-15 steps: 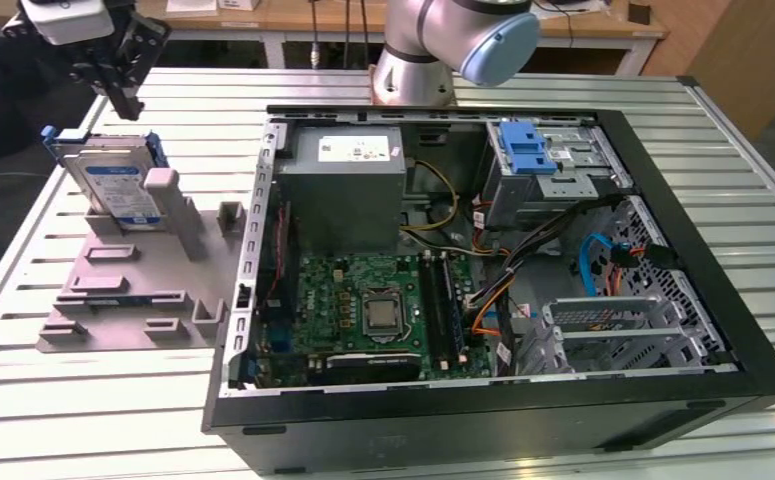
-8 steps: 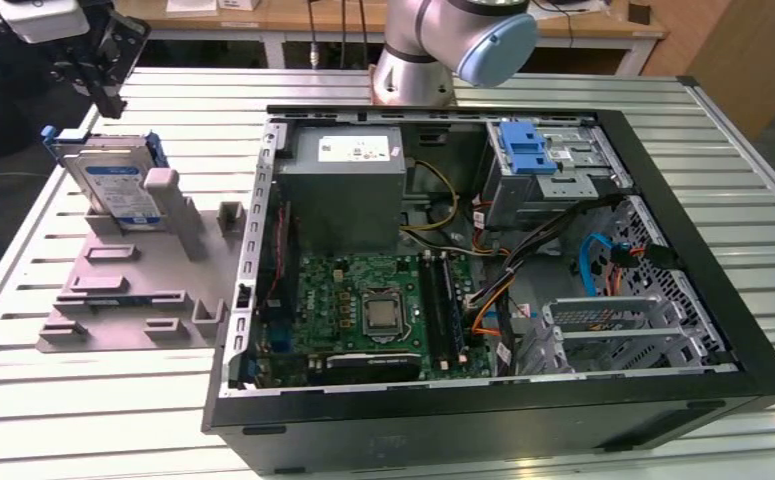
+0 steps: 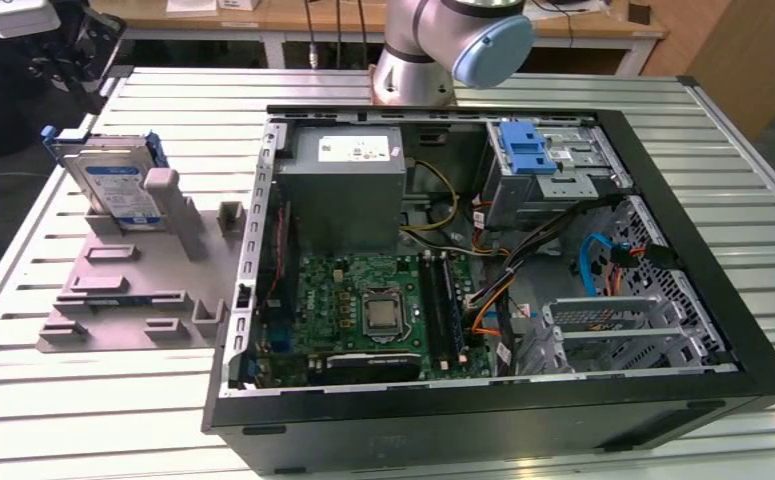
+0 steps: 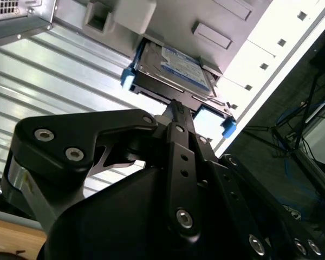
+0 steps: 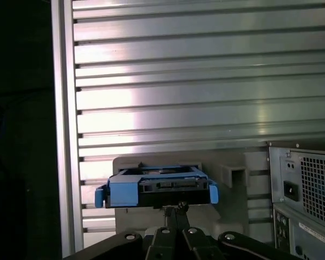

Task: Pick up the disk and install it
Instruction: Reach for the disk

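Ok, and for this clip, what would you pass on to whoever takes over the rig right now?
The hand is shut and holds nothing. In both wrist views it points at the disk, apart from it.
The disk stands on edge in the grey fixture, to the exterior view's left of the open computer case.
Done: nothing that shows. The disk is untouched in the fixture.
Left: picking up the disk and installing it.
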